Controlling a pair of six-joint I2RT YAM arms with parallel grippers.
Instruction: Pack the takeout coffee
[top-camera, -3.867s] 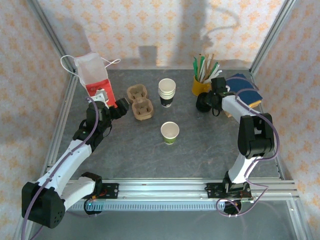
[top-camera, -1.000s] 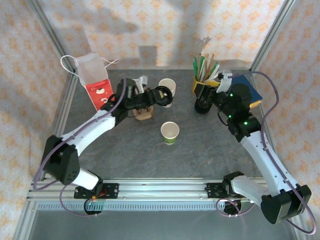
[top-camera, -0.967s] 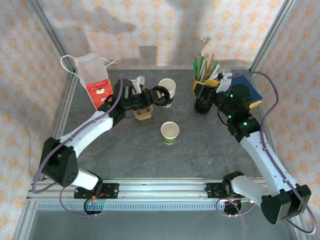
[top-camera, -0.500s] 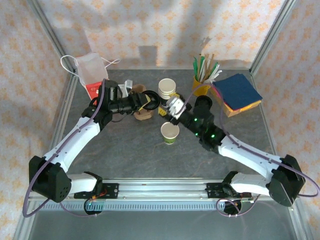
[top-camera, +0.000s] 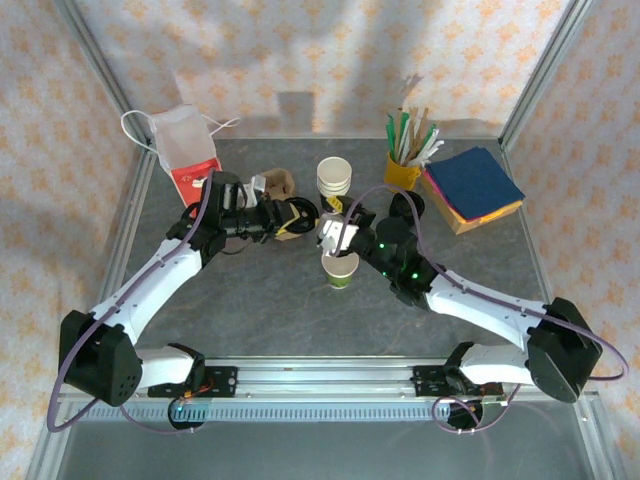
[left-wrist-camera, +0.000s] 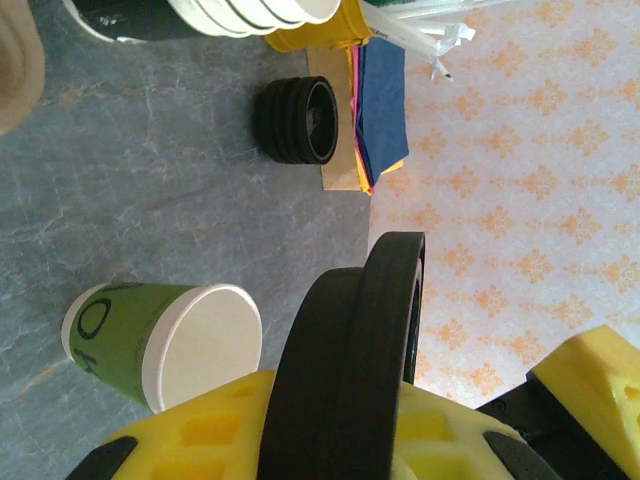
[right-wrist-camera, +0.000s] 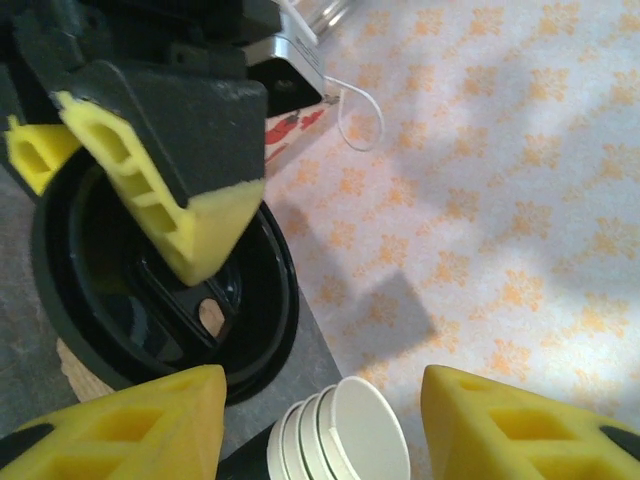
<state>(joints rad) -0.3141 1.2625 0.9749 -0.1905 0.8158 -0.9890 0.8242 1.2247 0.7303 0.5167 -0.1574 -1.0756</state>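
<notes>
Lighting was bright and even — soft shadows crossed the back wall (top-camera: 300, 50), and close foreground parts blurred.

— What's sitting on your table (top-camera: 260, 310)?
— You've got the green takeout cup (top-camera: 340, 268) mid-table. Farther back: bag (top-camera: 185, 150), carrier (top-camera: 280, 184), cup stack (top-camera: 334, 180), stick mug (top-camera: 403, 172), black lids (left-wrist-camera: 295, 120), napkin pile (top-camera: 475, 185).

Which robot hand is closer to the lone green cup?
Right. The right hand hovers just behind the green cup; the left hand, holding a black lid, is farther back and to the left.
</notes>
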